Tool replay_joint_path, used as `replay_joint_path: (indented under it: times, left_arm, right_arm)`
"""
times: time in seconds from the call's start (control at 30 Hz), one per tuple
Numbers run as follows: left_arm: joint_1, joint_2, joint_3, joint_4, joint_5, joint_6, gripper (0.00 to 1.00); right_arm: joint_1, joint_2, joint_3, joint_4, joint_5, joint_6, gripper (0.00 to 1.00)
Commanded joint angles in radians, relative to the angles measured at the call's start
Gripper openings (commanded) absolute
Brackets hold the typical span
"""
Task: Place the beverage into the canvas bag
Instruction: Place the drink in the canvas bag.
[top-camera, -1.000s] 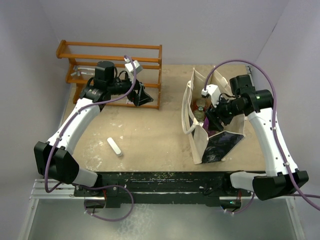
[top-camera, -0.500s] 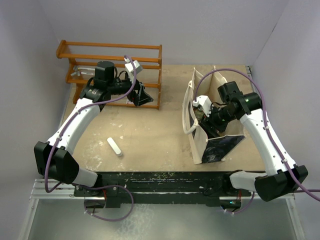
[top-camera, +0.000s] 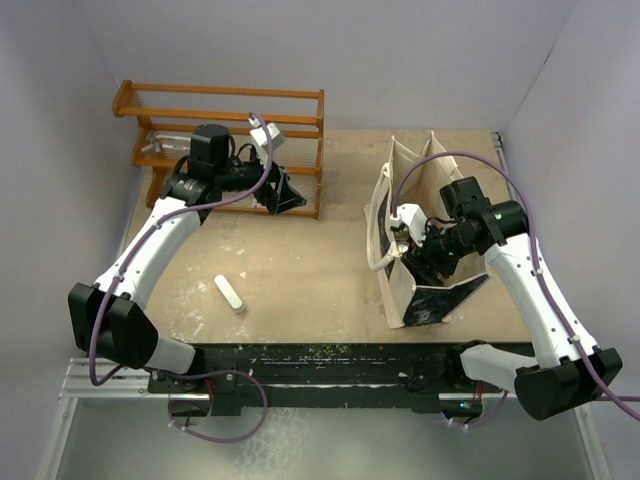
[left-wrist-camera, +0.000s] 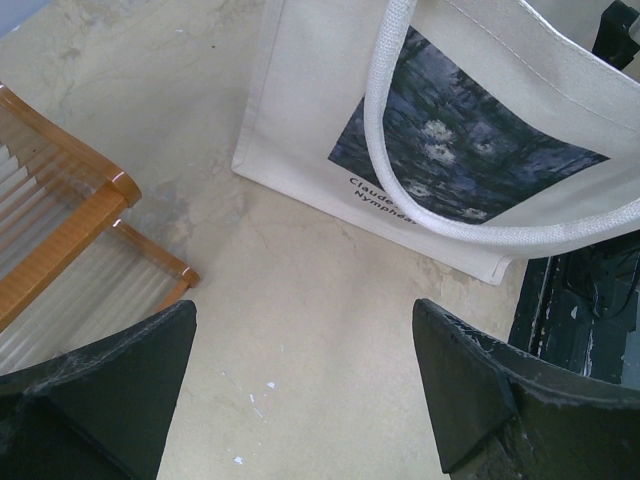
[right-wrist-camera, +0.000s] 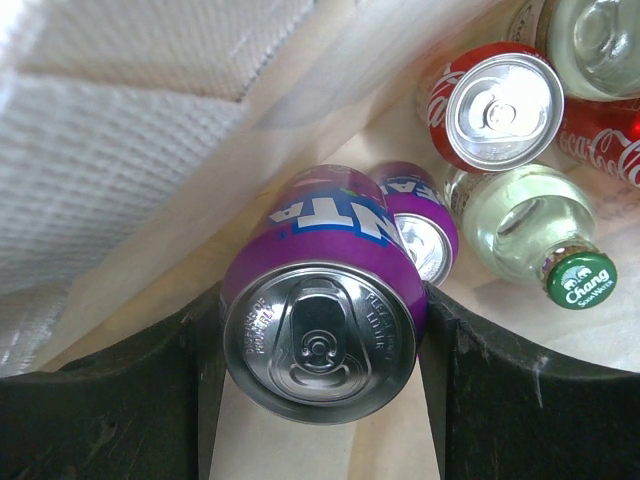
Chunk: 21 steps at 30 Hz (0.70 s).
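My right end effector (right-wrist-camera: 322, 300) grips the purple can (right-wrist-camera: 320, 345) between its fingers, inside the canvas bag (left-wrist-camera: 300, 90), more drinks (right-wrist-camera: 500, 110) just ahead. My left end effector (left-wrist-camera: 305, 310) gapes wide, holding nothing.

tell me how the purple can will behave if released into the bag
The purple can is smooth, round metal, so it could slip or roll. Its tab looks unopened, so it's probably full and weighty.

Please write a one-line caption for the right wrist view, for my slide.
Right hand holds a purple can inside the canvas bag, near other drinks.
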Motion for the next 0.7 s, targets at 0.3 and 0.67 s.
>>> replay_joint_path:
  times: [0.3,0.67]
  left_arm:
    - [-0.003,-0.044,-0.007,0.038,0.011,0.013,0.91]
    - [-0.003,-0.044,-0.011,0.038,0.01,0.018,0.91]
  right_arm:
    - [0.003,0.021,-0.096,0.021,0.067,-0.004,0.0]
    - [-0.021,-0.091,0.078,-0.025,0.006,0.045,0.0]
